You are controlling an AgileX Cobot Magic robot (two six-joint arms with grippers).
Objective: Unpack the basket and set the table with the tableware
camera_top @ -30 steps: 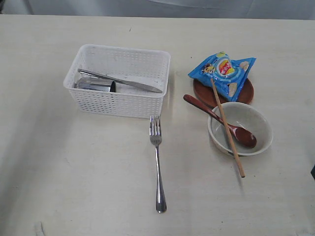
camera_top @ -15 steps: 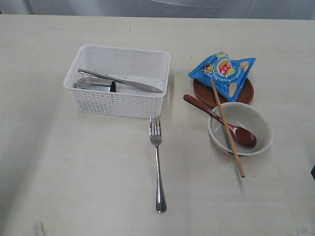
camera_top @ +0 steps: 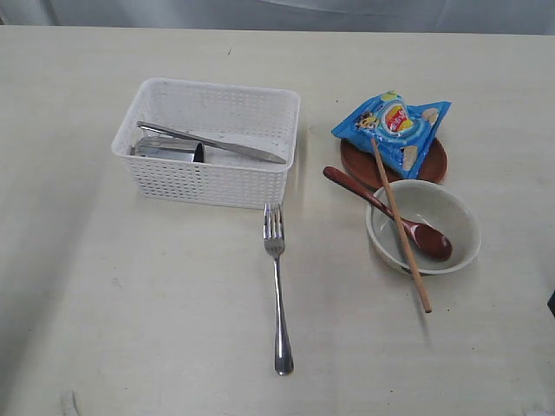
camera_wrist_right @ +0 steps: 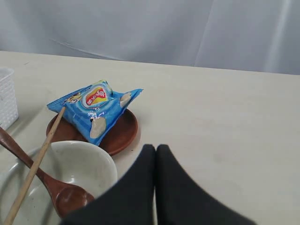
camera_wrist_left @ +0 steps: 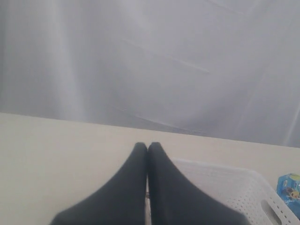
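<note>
Plainly, one wide cream-white counter [camera_top: 104,295] is seen carrying everything. One white rectangular plastic basket [camera_top: 208,184] with lattice sides is stood on its left half. In the left wrist view the basket's rim is seen near the left pincer [camera_wrist_left: 147,146], whose black jaws are pressed together on nothing. One white round bowl [camera_top: 442,206] is set on the right, just beside one brown round plate [camera_top: 354,165]. Both are seen near the right pincer [camera_wrist_right: 155,147], likewise pressed together and empty, the bowl being the closer. One blue snack bag [camera_top: 395,126] is laid on the plate. One steel fork [camera_top: 277,286] is laid on the counter in front of the basket, tines toward it. One steel knife [camera_top: 217,144] is rested slantwise inside the basket. One wooden chopstick [camera_top: 404,238] is made out across the bowl, its far end on the bag; a second cannot be told. One red-brown wooden spoon [camera_top: 364,192] is rested with its scoop in the bowl. One steel cup [camera_top: 169,151] is laid on its side under the knife.
</note>
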